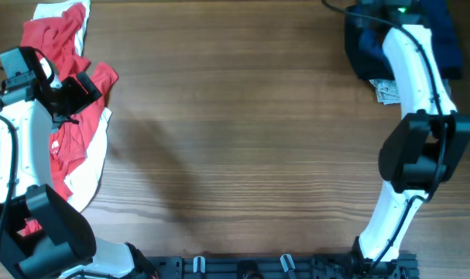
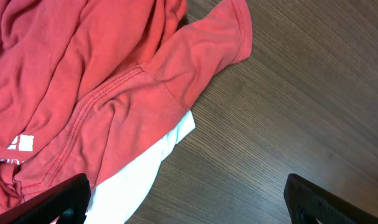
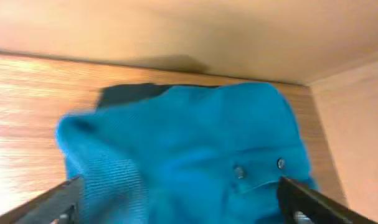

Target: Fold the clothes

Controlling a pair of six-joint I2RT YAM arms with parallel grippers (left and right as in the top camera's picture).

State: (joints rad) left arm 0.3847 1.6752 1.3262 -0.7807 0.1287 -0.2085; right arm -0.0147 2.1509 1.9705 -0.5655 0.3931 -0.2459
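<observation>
Reading the scene: you have two piles at opposite ends of the table (image 1: 242,139).
Left gripper (image 2: 185,202): spread wide, empty, poised over the red shirt's (image 2: 83,93) sleeve edge, probably to pick a corner.
Red shirt: crumpled on a white garment (image 2: 145,174) at the table's left edge.
Right gripper (image 3: 176,208): fingers set wide, holding nothing, above the blue garment (image 3: 189,143) at the far right corner.
Surface: brown wood grain, bare in the middle, likely the folding area.
Room: pale wall behind the blue pile.

White arm links (image 1: 411,58), bulky black joints (image 1: 420,151) (thin black cables alongside).
</observation>
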